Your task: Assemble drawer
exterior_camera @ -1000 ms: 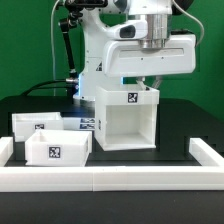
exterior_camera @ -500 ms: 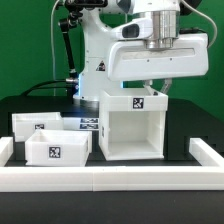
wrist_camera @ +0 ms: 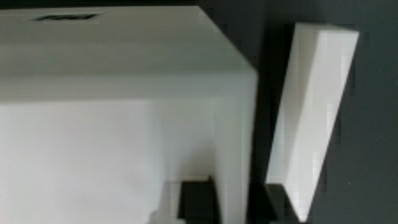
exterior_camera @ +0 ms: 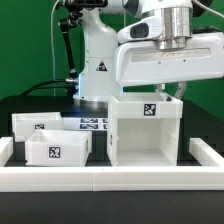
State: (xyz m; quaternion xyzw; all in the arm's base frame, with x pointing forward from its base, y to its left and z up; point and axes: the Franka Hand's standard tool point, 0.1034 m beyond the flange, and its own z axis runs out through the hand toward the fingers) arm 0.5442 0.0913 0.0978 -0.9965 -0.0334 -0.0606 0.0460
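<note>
**A:** Where is the drawer housing (exterior_camera: 148, 130)?

**B:** It stands upright on the exterior view's right side of the black table (exterior_camera: 30, 104). Its open face is turned toward the camera and it has a square tag on its upper front lip. It is near the end of the low white rail (exterior_camera: 110, 180) on that side. Its base is level with the rail's top edge, so I cannot tell whether it rests on the table.

**A:** And the gripper (wrist_camera: 238, 204)?

**B:** Directly above the housing. In the exterior view the broad white hand sits over the housing's top, toward its rear, and the fingertips are hidden there.

**A:** Does the wrist view help?

**B:** A little. The housing's white top fills most of it. Two dark fingers (wrist_camera: 196, 200) show at one edge of that top, one over the white surface and the other over the dark gap beside it.

**A:** Clamped on the housing, or loose?

**B:** I cannot tell. The contact itself is not visible in either view.

**A:** And the trays?

**B:** Both are on the exterior view's left, well apart from the gripper. The front tray (exterior_camera: 58, 150) sits just ahead of the back tray (exterior_camera: 35, 124). The marker board (exterior_camera: 92, 124) lies flat between the trays and the housing, farther back.
</note>
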